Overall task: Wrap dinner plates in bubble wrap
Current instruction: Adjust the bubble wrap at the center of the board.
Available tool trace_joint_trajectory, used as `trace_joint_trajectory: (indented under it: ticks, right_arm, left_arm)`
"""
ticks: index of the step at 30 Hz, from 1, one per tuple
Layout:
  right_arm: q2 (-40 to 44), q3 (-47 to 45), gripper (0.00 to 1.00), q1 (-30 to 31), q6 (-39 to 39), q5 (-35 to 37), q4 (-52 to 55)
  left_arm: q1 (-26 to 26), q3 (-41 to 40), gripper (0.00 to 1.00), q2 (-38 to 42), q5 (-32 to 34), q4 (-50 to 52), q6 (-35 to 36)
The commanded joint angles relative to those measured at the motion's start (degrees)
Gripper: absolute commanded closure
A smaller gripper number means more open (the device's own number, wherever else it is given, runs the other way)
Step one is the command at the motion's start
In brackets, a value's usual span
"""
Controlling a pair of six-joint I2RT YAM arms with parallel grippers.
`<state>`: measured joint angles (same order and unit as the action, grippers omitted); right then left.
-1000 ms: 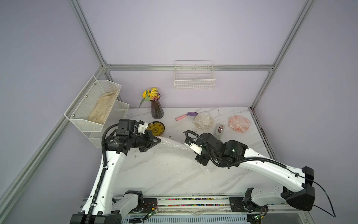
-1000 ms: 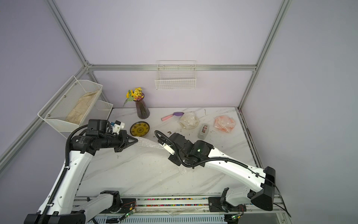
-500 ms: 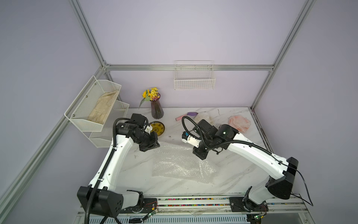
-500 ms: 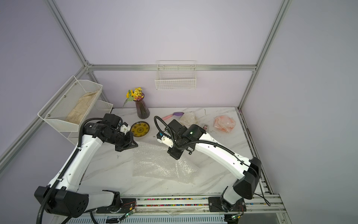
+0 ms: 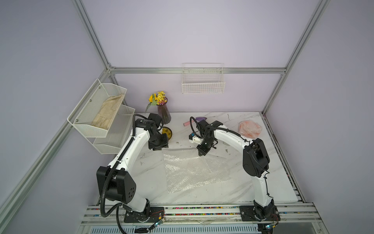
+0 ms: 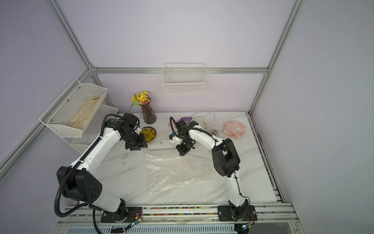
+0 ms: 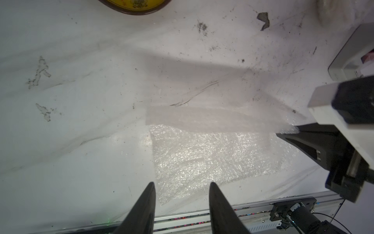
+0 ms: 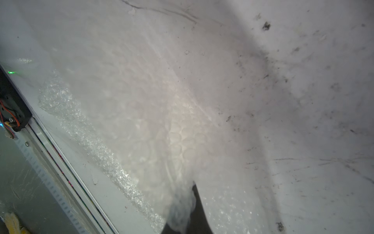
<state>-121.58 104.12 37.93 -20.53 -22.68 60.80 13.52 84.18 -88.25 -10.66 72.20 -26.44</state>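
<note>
A translucent bubble wrap (image 5: 194, 172) sheet lies spread on the middle of the table in both top views (image 6: 176, 172). My left gripper (image 7: 182, 185) hangs open just above the sheet's far left corner, nothing between its fingers (image 5: 157, 146). My right gripper (image 8: 186, 210) is shut on the far edge of the bubble wrap (image 8: 162, 131), near its middle, lifting that edge a little (image 5: 201, 154). The yellow, dark-rimmed plate (image 5: 167, 132) lies bare behind the left gripper (image 7: 137, 4). An orange plate (image 5: 250, 128) sits wrapped at the back right.
A dark vase of yellow flowers (image 5: 164, 113) stands at the back, a pink and purple spoon (image 5: 199, 118) beside it. A grey tape dispenser (image 6: 215, 132) peeks out behind the right arm. A wire rack (image 5: 97, 129) with a beige cloth hangs left.
Both arms have swung toward the back and lowered the sheet, which was stretched in the air, flat onto the table. The left gripper has opened and let its corner go.
</note>
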Motion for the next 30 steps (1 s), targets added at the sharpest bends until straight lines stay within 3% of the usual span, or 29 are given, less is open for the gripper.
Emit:
trace_joint_trajectory:
  ticks: [1,3,6,13,15,21,30]
  right_arm:
    - [0.05,2.94,0.77,-0.75,-0.37,3.36,1.12]
    - [0.45,3.5,0.63,-0.84,3.27,15.87,-0.99]
    - [3.33,3.21,0.54,-0.82,8.76,33.68,-5.72]
    - [14.03,-3.13,0.4,-0.79,11.89,48.57,-10.84]
    - [15.61,-4.22,0.4,-0.82,13.25,47.68,-10.44]
    - [19.01,-11.6,0.51,-1.51,24.03,27.18,-15.2]
    - [17.63,-18.92,0.59,-2.02,38.81,16.7,-24.77]
  left_arm:
    - [5.54,-8.38,0.58,2.03,-3.18,-5.32,-4.63]
    - [8.75,-12.79,0.6,1.05,-5.0,-9.31,-6.8]
    - [12.52,-16.99,0.61,-1.68,-5.69,-13.47,-8.63]
    - [15.03,-25.57,0.63,-6.66,-4.45,-18.1,-8.38]
    - [15.05,-27.35,0.63,-6.87,-3.93,-18.15,-7.87]
    - [15.05,-31.56,0.64,-3.95,-1.47,-16.63,-7.07]
    - [14.33,-28.14,0.63,-1.01,12.27,-7.34,-8.89]
